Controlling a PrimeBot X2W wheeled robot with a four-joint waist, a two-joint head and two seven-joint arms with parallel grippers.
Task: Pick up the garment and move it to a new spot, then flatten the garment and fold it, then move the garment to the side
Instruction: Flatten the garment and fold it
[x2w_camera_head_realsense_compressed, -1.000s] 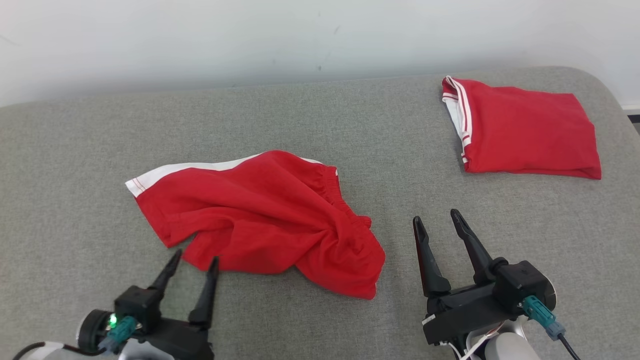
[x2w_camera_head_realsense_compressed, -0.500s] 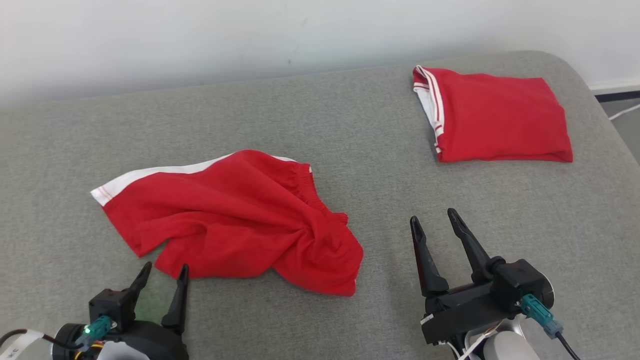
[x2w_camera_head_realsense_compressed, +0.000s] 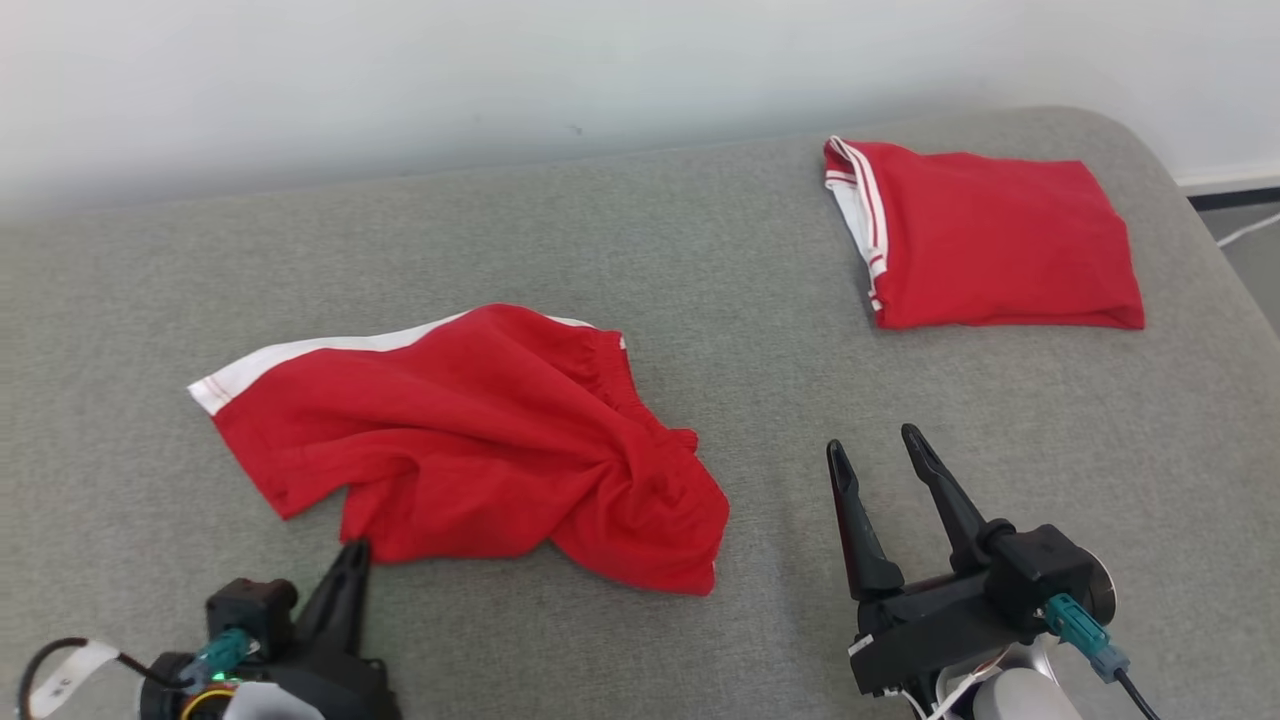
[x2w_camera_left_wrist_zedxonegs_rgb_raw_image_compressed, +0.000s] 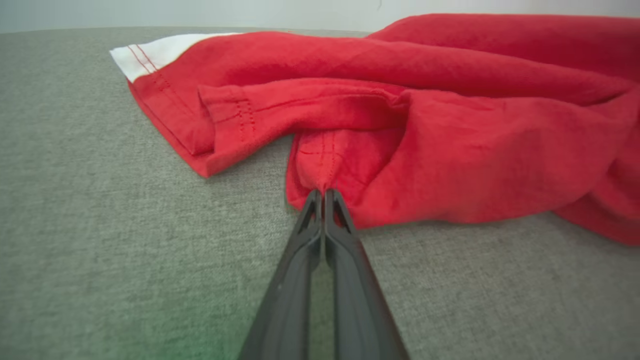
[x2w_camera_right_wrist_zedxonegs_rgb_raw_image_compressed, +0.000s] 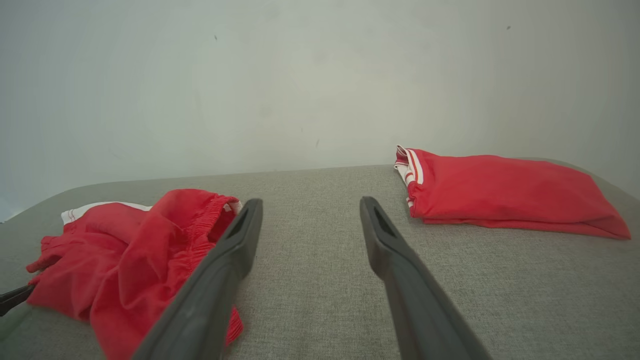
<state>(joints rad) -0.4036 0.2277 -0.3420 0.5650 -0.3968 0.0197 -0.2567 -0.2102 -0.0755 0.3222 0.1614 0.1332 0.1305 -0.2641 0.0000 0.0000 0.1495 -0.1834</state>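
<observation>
The garment (x2w_camera_head_realsense_compressed: 470, 440) is a pair of red shorts with a white side stripe, lying crumpled on the grey surface left of centre. My left gripper (x2w_camera_head_realsense_compressed: 352, 550) is shut on its near hem. In the left wrist view the fingertips of the left gripper (x2w_camera_left_wrist_zedxonegs_rgb_raw_image_compressed: 324, 192) pinch a small fold of the red garment (x2w_camera_left_wrist_zedxonegs_rgb_raw_image_compressed: 425, 125). My right gripper (x2w_camera_head_realsense_compressed: 876, 452) stands open to the right of the shorts, apart from them, with nothing between its fingers. In the right wrist view the right gripper (x2w_camera_right_wrist_zedxonegs_rgb_raw_image_compressed: 309, 204) spreads over bare grey cloth, with the garment (x2w_camera_right_wrist_zedxonegs_rgb_raw_image_compressed: 135, 255) at lower left.
A second red garment (x2w_camera_head_realsense_compressed: 985, 235), folded, with white trim, lies at the far right near the grey surface's rounded edge (x2w_camera_head_realsense_compressed: 1215, 270). A pale wall (x2w_camera_head_realsense_compressed: 500, 70) runs behind. Bare grey surface (x2w_camera_head_realsense_compressed: 780, 330) separates the two garments.
My left gripper has moved down to the shorts' near hem and shut on it; half a second ago it stood open just short of the cloth. The right gripper has not moved.
</observation>
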